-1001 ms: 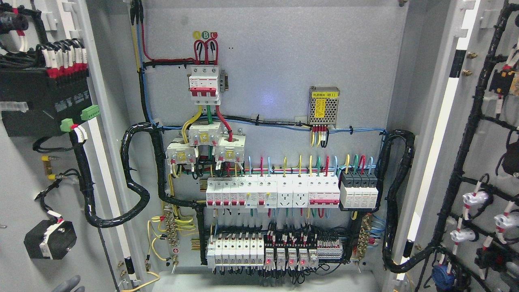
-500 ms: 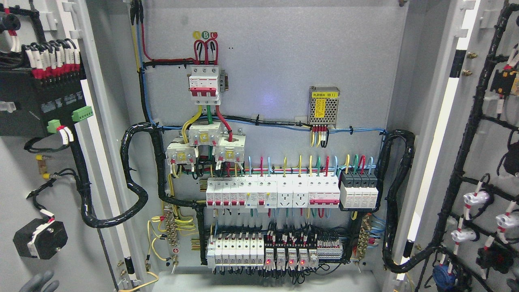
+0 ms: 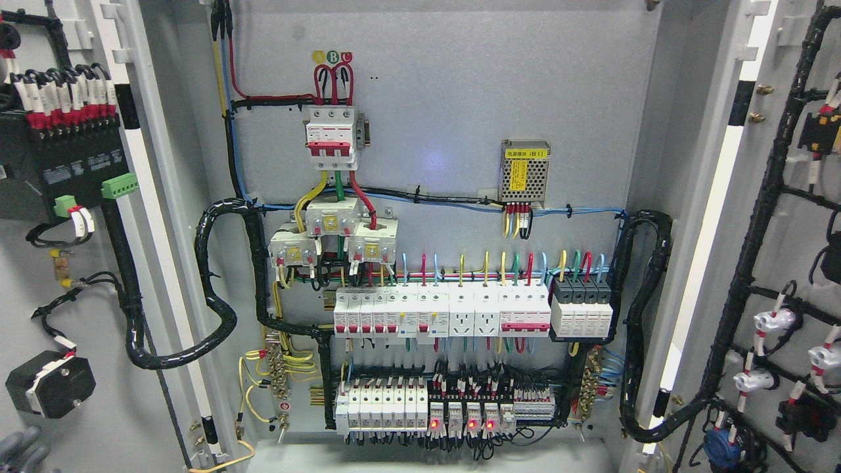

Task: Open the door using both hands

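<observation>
Grey metal fills the whole view: the back panel [image 3: 460, 98] of an electrical cabinet, seen between two opened doors. On it are mounted a red and white main breaker [image 3: 333, 138], a perforated power supply [image 3: 524, 172] and two rows of small breakers [image 3: 440, 315], with three red lamps lit in the lower row.

The left door [image 3: 66, 263], which carries a black terminal block [image 3: 59, 157] and a thick black cable loom [image 3: 164, 358], is seen further to the left than half a second ago; its parts have been shifted outward and slightly down in the picture. The right door [image 3: 788, 230] has been moved much less. From this it is judged that the left door is still being swung out and that the task is nearly finished.

Only grey fingers [image 3: 23, 447] of the left hand are seen, at the lower left corner beside the left door. Whether they are open or closed cannot be told. The right hand is not seen.
</observation>
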